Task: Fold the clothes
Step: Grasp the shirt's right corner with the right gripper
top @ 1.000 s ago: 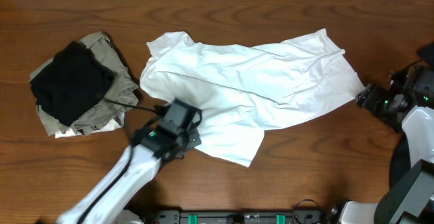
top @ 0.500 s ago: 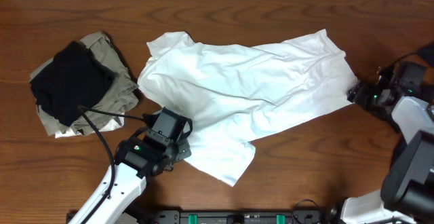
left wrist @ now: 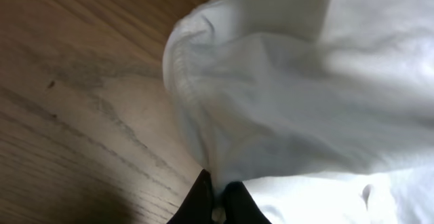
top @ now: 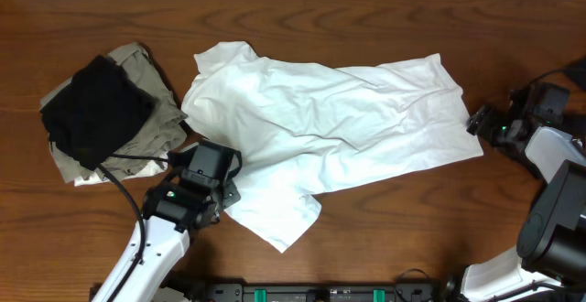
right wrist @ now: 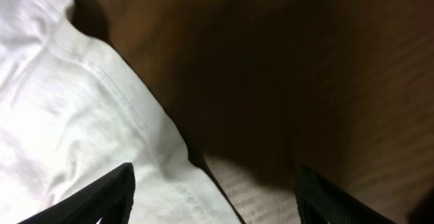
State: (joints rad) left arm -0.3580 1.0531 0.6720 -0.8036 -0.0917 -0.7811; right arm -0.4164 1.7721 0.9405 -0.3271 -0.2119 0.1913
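Observation:
A large white T-shirt [top: 339, 128] lies crumpled across the middle of the table, one flap trailing toward the front edge [top: 279, 224]. My left gripper [top: 227, 181] is at the shirt's lower left edge. In the left wrist view the gripper [left wrist: 218, 202] is shut on a fold of the white cloth [left wrist: 291, 102], its dark fingertips [left wrist: 201, 198] pinching the hem. My right gripper [top: 478, 124] stands open just off the shirt's right hem. In the right wrist view the gripper [right wrist: 213, 203] straddles the hem's corner [right wrist: 88, 108], touching nothing.
A pile of clothes sits at the left: a black garment [top: 96, 110] on top of a khaki one [top: 156, 128]. Bare wooden table [top: 412, 238] surrounds the shirt. A cable [top: 128, 188] runs from the left arm across the table by the pile.
My left gripper has pulled back to the left and toward the front, dragging the shirt with it, so the whole shirt shifted left. The right gripper edged in toward the hem and stayed open.

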